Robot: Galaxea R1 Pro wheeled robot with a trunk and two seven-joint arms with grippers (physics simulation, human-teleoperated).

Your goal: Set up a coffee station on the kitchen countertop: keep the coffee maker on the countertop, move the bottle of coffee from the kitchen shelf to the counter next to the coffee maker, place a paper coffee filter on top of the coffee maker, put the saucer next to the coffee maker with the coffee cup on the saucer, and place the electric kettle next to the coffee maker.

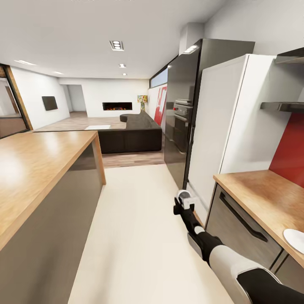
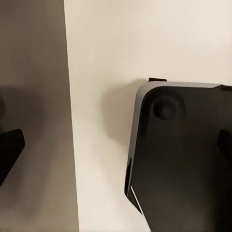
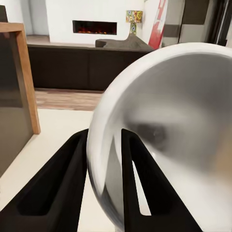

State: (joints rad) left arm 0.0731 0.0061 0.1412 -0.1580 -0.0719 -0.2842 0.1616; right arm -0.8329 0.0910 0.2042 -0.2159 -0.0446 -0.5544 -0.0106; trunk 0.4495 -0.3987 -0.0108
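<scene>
My right gripper point(image 1: 184, 205) hangs low over the pale floor, just left of the kitchen countertop point(image 1: 261, 192). It is shut on the rim of the white coffee cup point(image 1: 186, 196). In the right wrist view the cup point(image 3: 179, 121) looms large, its wall pinched between the two black fingers point(image 3: 72, 174). The white saucer point(image 1: 295, 240) lies on the countertop at the far right edge. A thin dark kitchen shelf point(image 1: 282, 106) sits on the wall above. My left gripper point(image 2: 116, 145) is open over the floor. The coffee maker, bottle of coffee, paper coffee filter and electric kettle are out of view.
A wood-topped island point(image 1: 38, 160) with grey sides runs along the left. A white fridge point(image 1: 228, 122) and a black oven tower point(image 1: 181, 114) stand beyond the countertop. A dark sofa point(image 1: 131, 135) closes the aisle's far end. My black base point(image 2: 183, 159) is under the left wrist.
</scene>
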